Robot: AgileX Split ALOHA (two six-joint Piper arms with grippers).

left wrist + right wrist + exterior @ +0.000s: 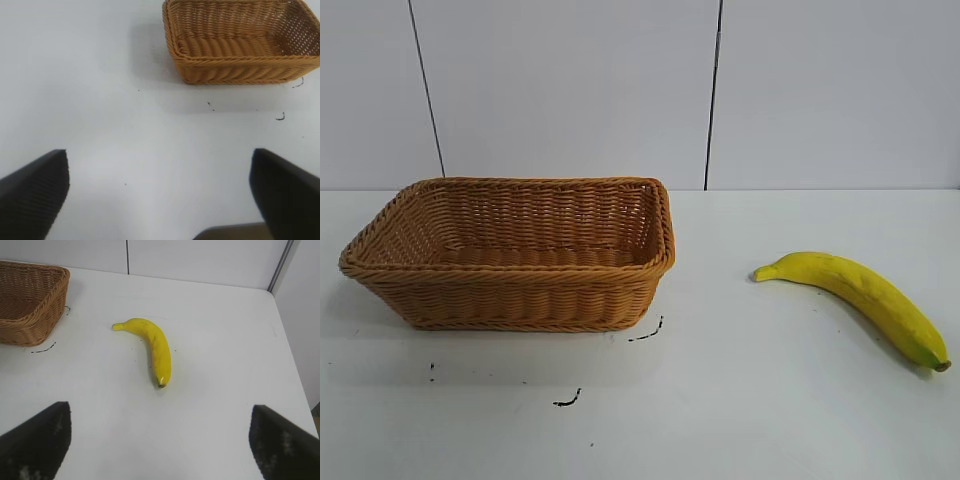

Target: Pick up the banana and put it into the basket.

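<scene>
Hovering wide-spread, right tool (160, 440) short of banana (152, 347)

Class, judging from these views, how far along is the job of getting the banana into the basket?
Nothing is done yet: the banana lies on the table beside the empty basket. Nothing is in hand; the right gripper and left gripper are open, holding nothing. Picking up and placing both remain.

Left end effector (159, 192) black ribbed fingers (35, 192), right end effector (160, 442) black, white-flecked fingers (282, 445)
</scene>
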